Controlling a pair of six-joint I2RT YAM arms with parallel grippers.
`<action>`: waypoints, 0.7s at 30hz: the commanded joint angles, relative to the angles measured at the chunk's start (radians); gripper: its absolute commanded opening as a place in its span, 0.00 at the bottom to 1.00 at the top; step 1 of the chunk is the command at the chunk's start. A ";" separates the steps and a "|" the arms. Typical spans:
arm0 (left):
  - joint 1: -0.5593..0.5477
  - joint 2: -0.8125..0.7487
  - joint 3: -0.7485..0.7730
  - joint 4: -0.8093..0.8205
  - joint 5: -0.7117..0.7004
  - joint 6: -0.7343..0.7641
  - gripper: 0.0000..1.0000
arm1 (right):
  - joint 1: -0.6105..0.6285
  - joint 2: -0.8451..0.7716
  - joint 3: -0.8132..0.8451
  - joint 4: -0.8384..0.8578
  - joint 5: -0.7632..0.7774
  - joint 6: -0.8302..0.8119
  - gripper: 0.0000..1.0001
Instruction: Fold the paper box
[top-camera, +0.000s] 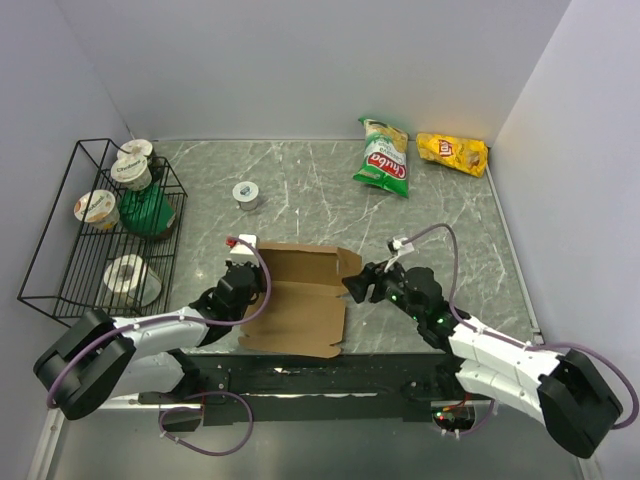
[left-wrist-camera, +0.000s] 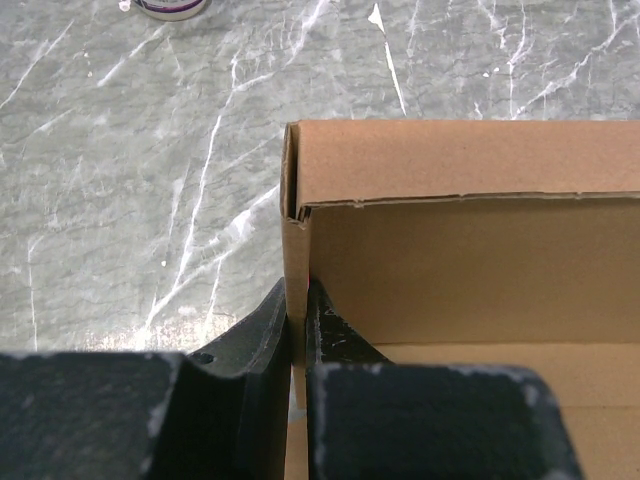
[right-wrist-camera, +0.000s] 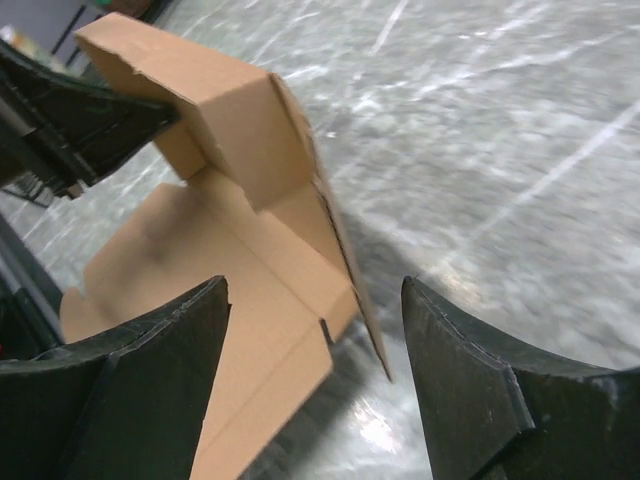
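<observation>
The paper box (top-camera: 300, 295) is plain brown cardboard, partly folded, lying in the near middle of the table. Its back wall stands up and its lid panel lies flat toward me. My left gripper (top-camera: 252, 283) is shut on the box's upright left side wall (left-wrist-camera: 296, 270), one finger outside and one inside. My right gripper (top-camera: 356, 288) is open at the box's right end. In the right wrist view its fingers (right-wrist-camera: 470, 370) straddle the raised right side flap (right-wrist-camera: 350, 270) without touching it.
A black wire rack (top-camera: 105, 230) with yogurt cups and a green item stands at the left. A small lidded cup stands behind the box. A green snack bag (top-camera: 384, 158) and a yellow one (top-camera: 452, 153) lie at the back right.
</observation>
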 joint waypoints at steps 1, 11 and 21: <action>-0.005 -0.013 0.000 0.043 -0.014 -0.017 0.01 | 0.007 -0.054 -0.010 -0.096 0.103 -0.024 0.71; -0.016 -0.010 0.000 0.044 -0.026 -0.012 0.01 | 0.015 0.109 0.059 -0.036 0.089 -0.058 0.37; -0.112 0.085 0.064 0.003 -0.157 -0.006 0.01 | 0.153 0.210 0.137 -0.106 0.304 0.020 0.06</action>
